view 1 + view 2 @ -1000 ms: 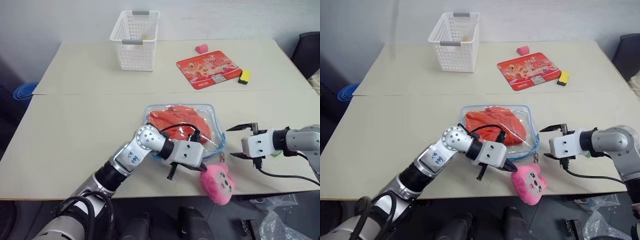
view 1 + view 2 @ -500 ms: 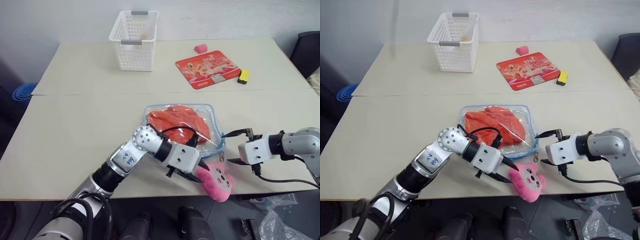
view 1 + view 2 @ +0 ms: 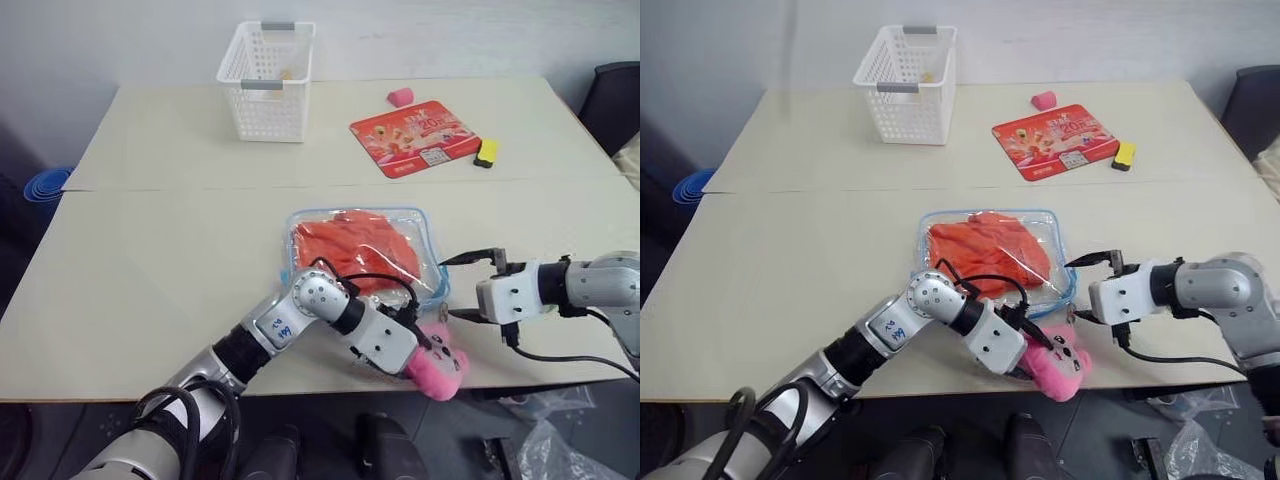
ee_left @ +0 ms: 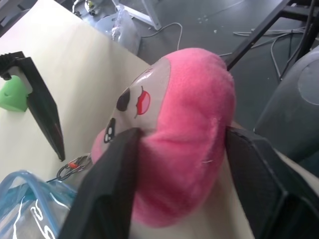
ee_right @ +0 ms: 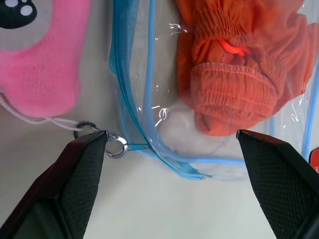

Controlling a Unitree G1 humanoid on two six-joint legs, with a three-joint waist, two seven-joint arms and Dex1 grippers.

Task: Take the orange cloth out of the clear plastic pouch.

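At the lower centre of the frame, one fuzzy pink plush charm (image 3: 438, 366) sits at the table's (image 3: 150, 250) near edge, between the two black fingers of the left gripper (image 4: 182, 164). Right of it, the right gripper (image 3: 470, 286) is spread wide, holding nothing. Just above lies one clear plastic pouch (image 3: 432, 262), flat, blue-edged, with one wrinkled orange cloth (image 3: 352, 245) inside. Farther up stand one white lattice basket (image 3: 265, 80) and one flat red card (image 3: 412, 135).
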